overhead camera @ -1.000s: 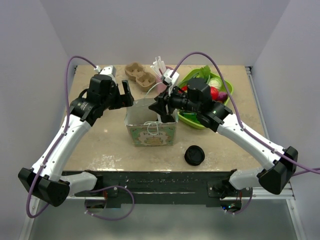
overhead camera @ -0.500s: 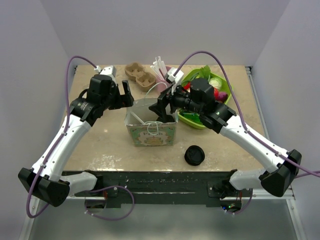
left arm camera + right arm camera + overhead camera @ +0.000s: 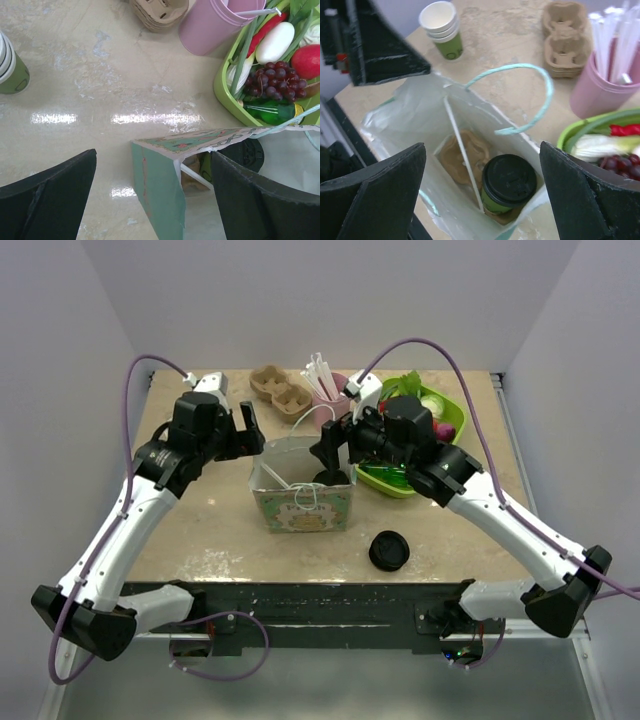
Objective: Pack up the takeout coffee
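Note:
The takeout coffee [image 3: 509, 184], a green-sided cup with a black lid, stands free in a brown cardboard carrier [image 3: 465, 155] at the bottom of the green paper gift bag [image 3: 305, 510]. In the top view only its lid [image 3: 330, 477] shows. My right gripper [image 3: 481, 147] hangs open above the bag's mouth, its fingers well apart from the cup and nothing between them. My left gripper [image 3: 154, 155] is open at the bag's back left corner [image 3: 160, 195], neither finger [image 3: 260, 195] inside the bag.
A low stack of black lids [image 3: 389, 551] lies near the front edge. A green tray [image 3: 395, 488] of produce sits right of the bag. At the back stand a pink cup of straws [image 3: 325, 390], a cardboard carrier [image 3: 280, 387] and stacked lidless cups [image 3: 444, 27].
My right gripper has opened wide and moved a little sideways over the bag, and the coffee stands inside by itself. The left arm has hardly moved.

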Controlling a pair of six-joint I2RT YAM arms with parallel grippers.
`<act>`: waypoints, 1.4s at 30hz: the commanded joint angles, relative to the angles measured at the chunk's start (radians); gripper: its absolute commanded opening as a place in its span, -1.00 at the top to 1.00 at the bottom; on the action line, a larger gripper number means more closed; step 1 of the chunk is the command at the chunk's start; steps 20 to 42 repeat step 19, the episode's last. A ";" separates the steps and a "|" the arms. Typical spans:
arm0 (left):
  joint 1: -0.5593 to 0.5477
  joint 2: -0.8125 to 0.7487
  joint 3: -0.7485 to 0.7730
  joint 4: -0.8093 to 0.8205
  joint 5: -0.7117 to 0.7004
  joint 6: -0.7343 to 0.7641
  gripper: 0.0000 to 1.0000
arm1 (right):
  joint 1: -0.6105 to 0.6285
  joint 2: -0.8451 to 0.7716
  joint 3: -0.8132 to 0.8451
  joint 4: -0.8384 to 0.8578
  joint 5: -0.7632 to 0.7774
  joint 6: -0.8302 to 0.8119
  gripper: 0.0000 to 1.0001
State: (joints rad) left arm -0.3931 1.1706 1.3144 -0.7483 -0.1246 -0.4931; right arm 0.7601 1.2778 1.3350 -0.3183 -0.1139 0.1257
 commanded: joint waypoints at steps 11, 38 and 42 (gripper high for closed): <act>0.007 -0.034 0.031 0.007 -0.084 -0.001 -0.99 | -0.001 -0.112 0.020 -0.031 0.582 0.135 -0.96; 0.007 -0.034 0.059 -0.017 -0.138 -0.019 -0.99 | 0.001 -0.135 -0.003 -0.034 0.666 0.124 -0.96; 0.007 -0.034 0.059 -0.017 -0.138 -0.019 -0.99 | 0.001 -0.135 -0.003 -0.034 0.666 0.124 -0.96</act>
